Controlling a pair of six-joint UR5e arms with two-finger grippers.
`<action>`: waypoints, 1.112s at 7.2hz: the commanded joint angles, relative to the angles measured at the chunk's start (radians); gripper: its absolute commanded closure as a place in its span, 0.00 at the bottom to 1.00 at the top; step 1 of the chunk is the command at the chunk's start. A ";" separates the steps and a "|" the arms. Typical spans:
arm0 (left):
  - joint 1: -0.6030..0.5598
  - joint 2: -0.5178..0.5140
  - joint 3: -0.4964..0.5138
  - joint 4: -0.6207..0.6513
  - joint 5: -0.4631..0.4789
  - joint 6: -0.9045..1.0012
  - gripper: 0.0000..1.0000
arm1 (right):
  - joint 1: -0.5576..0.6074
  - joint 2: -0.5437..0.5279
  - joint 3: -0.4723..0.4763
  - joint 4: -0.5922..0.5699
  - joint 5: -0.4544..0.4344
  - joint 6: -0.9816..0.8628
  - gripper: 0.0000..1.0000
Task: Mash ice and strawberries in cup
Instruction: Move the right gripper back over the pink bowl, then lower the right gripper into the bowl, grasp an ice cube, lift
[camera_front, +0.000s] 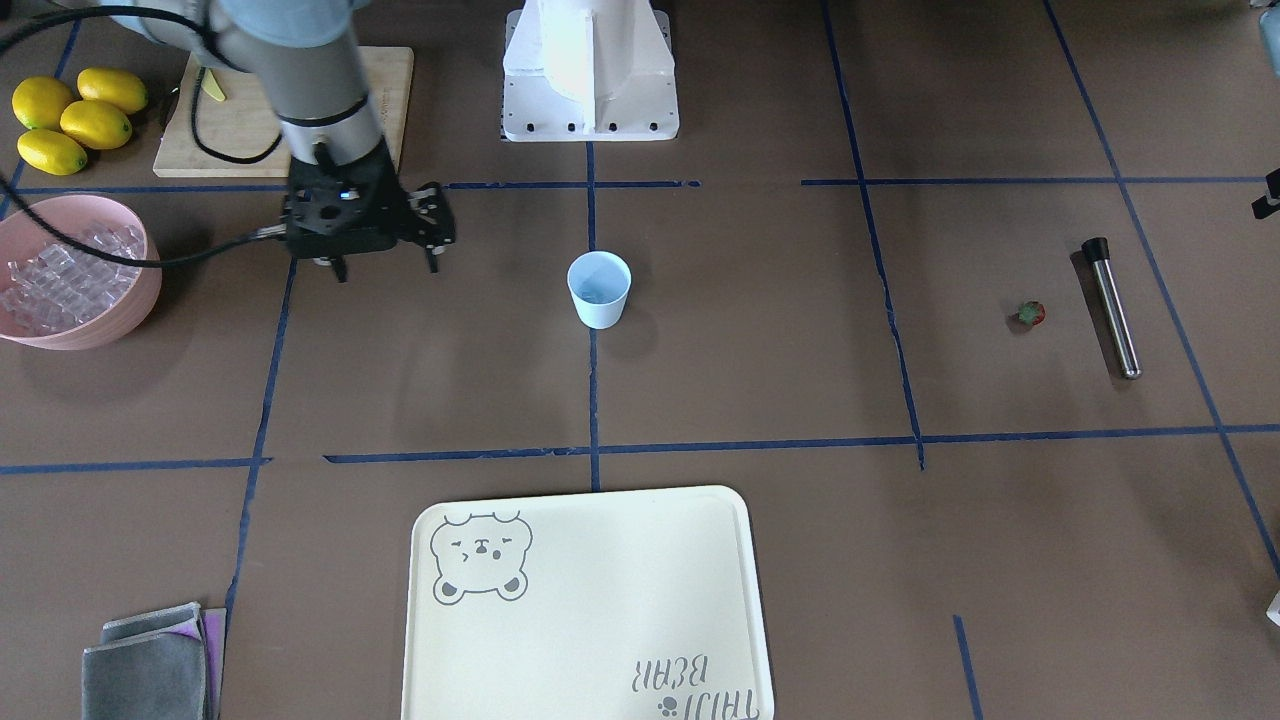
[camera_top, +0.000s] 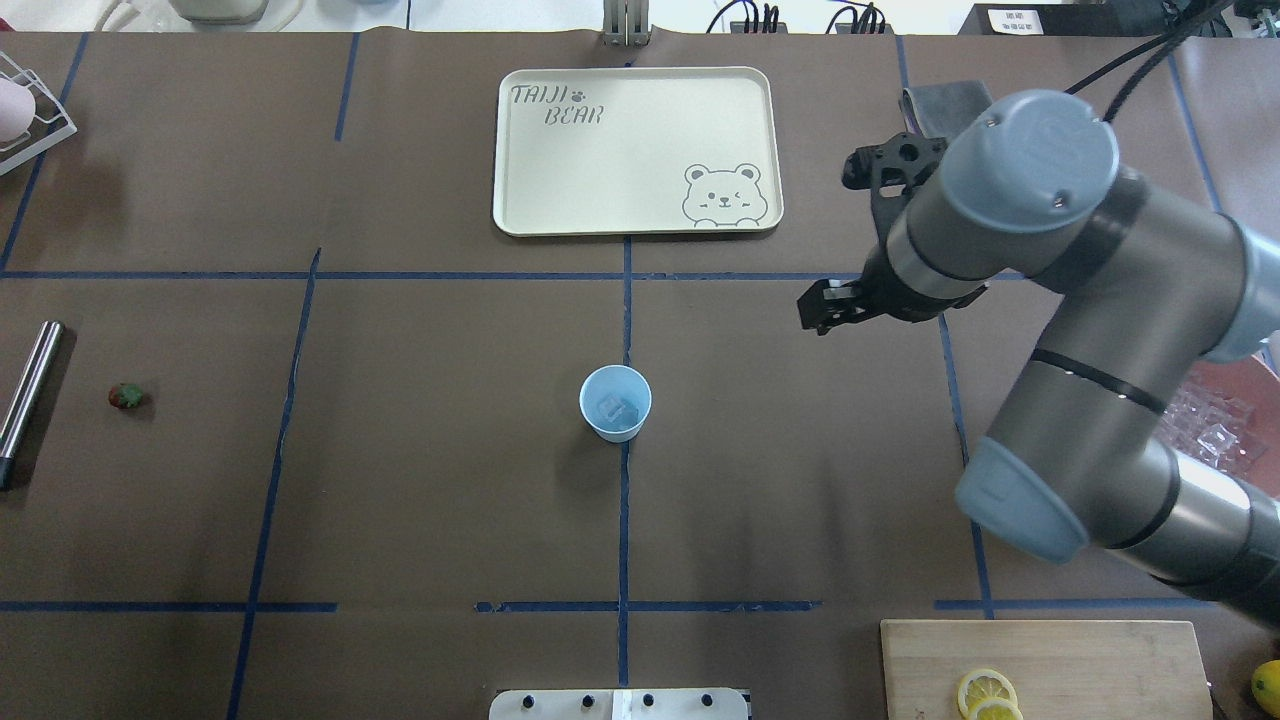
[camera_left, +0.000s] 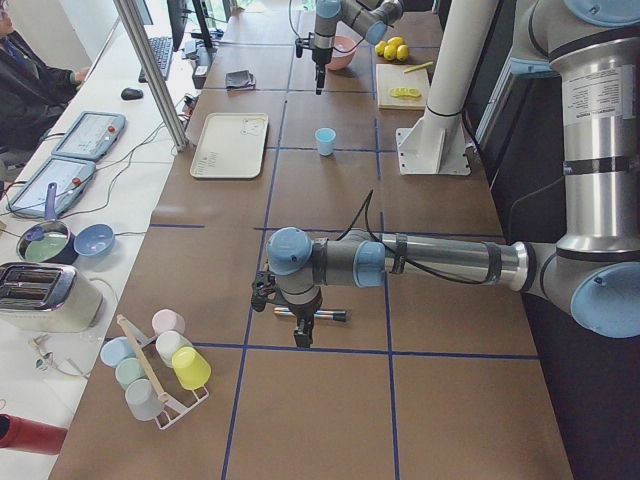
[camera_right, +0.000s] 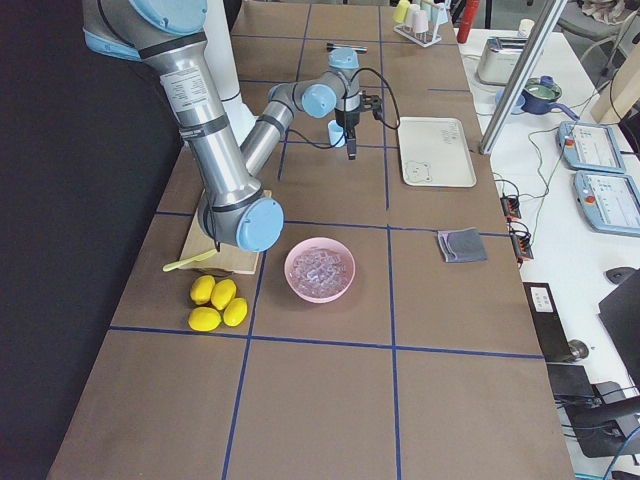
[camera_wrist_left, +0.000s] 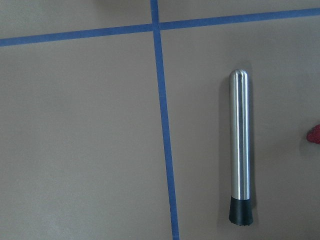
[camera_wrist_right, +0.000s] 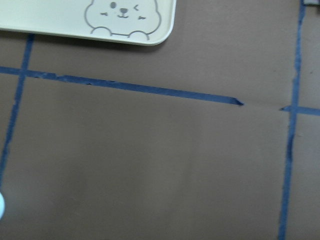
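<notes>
The pale-blue cup (camera_top: 615, 402) stands upright at the table's middle, also in the front view (camera_front: 599, 288), with a few ice cubes (camera_top: 616, 408) inside. More ice (camera_front: 65, 280) fills the pink bowl (camera_front: 140, 300). The strawberry (camera_front: 1030, 314) lies on the table near a steel muddler (camera_front: 1112, 306). My right gripper (camera_front: 385, 265) is open and empty, raised between the bowl and the cup. My left gripper (camera_left: 299, 335) hovers over the muddler (camera_wrist_left: 240, 150); I cannot tell whether it is open or shut. The strawberry's edge shows in the left wrist view (camera_wrist_left: 314, 134).
A cream bear tray (camera_front: 590, 600) lies across the table from the robot. Lemons (camera_front: 70, 115) and a wooden cutting board (camera_front: 250, 120) sit beside the bowl. Lemon slices (camera_top: 985, 693) lie on the board. Folded grey cloths (camera_front: 150, 660) are near the tray.
</notes>
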 joint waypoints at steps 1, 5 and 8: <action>0.000 0.000 0.000 0.000 0.000 0.000 0.00 | 0.192 -0.276 0.009 0.212 0.141 -0.257 0.00; 0.000 0.002 0.000 0.000 0.000 0.000 0.00 | 0.371 -0.602 -0.026 0.364 0.206 -0.747 0.00; 0.000 0.002 0.000 0.000 0.000 0.000 0.00 | 0.362 -0.679 -0.080 0.532 0.224 -0.761 0.04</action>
